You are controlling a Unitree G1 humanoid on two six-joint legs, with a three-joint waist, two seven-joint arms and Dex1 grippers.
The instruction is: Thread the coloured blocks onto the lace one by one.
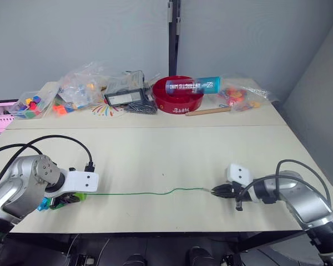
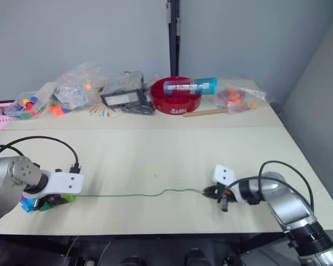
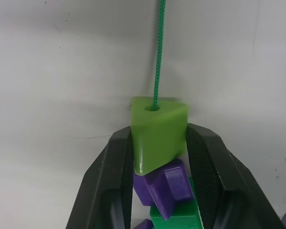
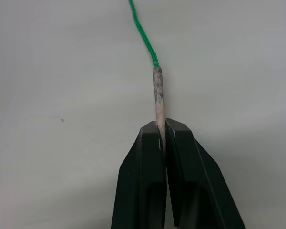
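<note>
The lace (image 1: 144, 193) lay stretched across the counter (image 1: 155, 155), its pale tip pinched in the right tool (image 4: 162, 131), its far end running into the coloured blocks (image 3: 158, 138) clamped by the left tool (image 3: 158, 143).

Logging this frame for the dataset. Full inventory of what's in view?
lace: 1, green, lying across the near table from the left gripper to the right gripper
lace tip: 1, pale, stiff, pinched in the right gripper
coloured blocks: light green one at the front with the lace running into its hole, purple and darker green behind it, all between the left gripper's fingers; full count hidden
red bowl: 1, far table, centre
blue tube: 1, lying across the bowl
wooden stick: 1, right of the bowl
clear bags of toys: several, far left and far right
table: 1, pale
left gripper: shut on the blocks
right gripper: shut on the lace tip
</note>
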